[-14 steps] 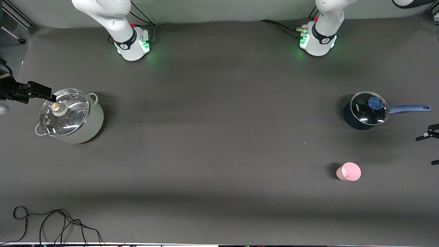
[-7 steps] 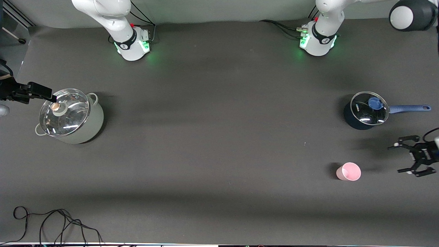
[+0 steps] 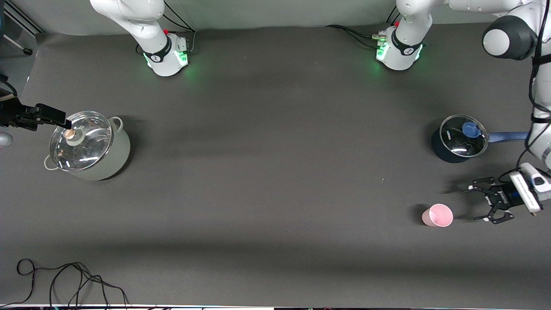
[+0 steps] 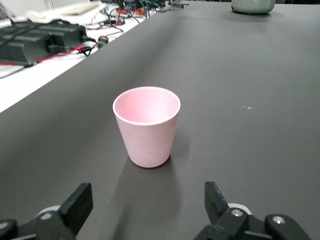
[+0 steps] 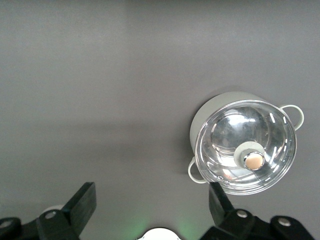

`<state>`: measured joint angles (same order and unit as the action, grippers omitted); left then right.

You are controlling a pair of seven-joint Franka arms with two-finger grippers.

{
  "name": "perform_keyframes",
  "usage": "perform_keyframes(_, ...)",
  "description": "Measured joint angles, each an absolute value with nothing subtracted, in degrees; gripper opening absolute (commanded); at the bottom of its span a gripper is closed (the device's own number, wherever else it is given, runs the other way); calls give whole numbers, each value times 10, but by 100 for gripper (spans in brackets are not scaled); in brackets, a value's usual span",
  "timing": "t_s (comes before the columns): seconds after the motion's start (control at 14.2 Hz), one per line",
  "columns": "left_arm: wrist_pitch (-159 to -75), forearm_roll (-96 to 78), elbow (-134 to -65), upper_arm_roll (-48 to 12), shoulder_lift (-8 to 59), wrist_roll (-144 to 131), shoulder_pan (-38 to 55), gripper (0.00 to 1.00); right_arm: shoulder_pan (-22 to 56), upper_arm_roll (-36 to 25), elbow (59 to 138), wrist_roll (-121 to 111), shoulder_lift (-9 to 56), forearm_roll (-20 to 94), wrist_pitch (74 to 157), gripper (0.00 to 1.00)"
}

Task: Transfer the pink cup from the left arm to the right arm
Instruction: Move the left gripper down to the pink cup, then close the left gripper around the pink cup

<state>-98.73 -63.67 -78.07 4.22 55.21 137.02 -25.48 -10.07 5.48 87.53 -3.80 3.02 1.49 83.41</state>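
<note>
The pink cup [image 3: 438, 215] stands upright on the dark table [image 3: 275, 193], toward the left arm's end of it and nearer to the front camera than the blue saucepan [image 3: 460, 138]. Its long axis is vertical, the open mouth points up and the narrow base rests on the table. In the left wrist view the cup [image 4: 146, 125] is seen whole, with the inside empty as far as the view reaches.

The left gripper [image 3: 481, 203] is just beside the cup, at the side toward the left arm's end of the table, low over the table and apart from the cup. Its black fingers are spread wide, with nothing between them. In the left wrist view only the two fingertips [image 4: 77, 206] show, one at each side, and the cup is ahead of them; the rest of the gripper is cut off.

The saucepan has a glass lid with a blue knob; its blue handle is partly hidden by the left arm [image 3: 538, 107].

At the right arm's end of the table stands a pale green pot [image 3: 88, 146] with a glass lid. The right gripper [image 3: 43, 116] is beside and above this pot, high above the level of its lid, and waits there. The right wrist view shows its fingers [image 5: 82, 202] spread apart and empty, with the pot [image 5: 242, 142] below.

A loose black cable [image 3: 64, 284] lies near the table's front edge.
</note>
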Motion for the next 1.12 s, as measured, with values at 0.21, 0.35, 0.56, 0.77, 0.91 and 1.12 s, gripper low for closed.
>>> perform_keyframes(0.21,-990,-660,-785,41,572,1411,-255,100,-101,54,875,-38,31,15,834,100)
perform_keyframes(0.35,-990,-666,-785,38,575,1417,-255,100,-101,54,875,-38,31,15,834,100)
perform_keyframes(0.56,-991,-685,-789,32,579,1418,-252,100,-101,54,875,-38,31,15,834,100)
perform_keyframes(0.77,-1018,-698,-790,8,598,1420,-247,100,-102,53,875,-38,31,15,834,100)
perform_keyframes(0.91,-1029,-701,-791,-4,605,1419,-243,100,-102,53,875,-38,31,15,834,100)
perform_keyframes(1.12,-1039,-703,-793,-15,606,1418,-242,100,-102,53,875,-38,31,15,834,100)
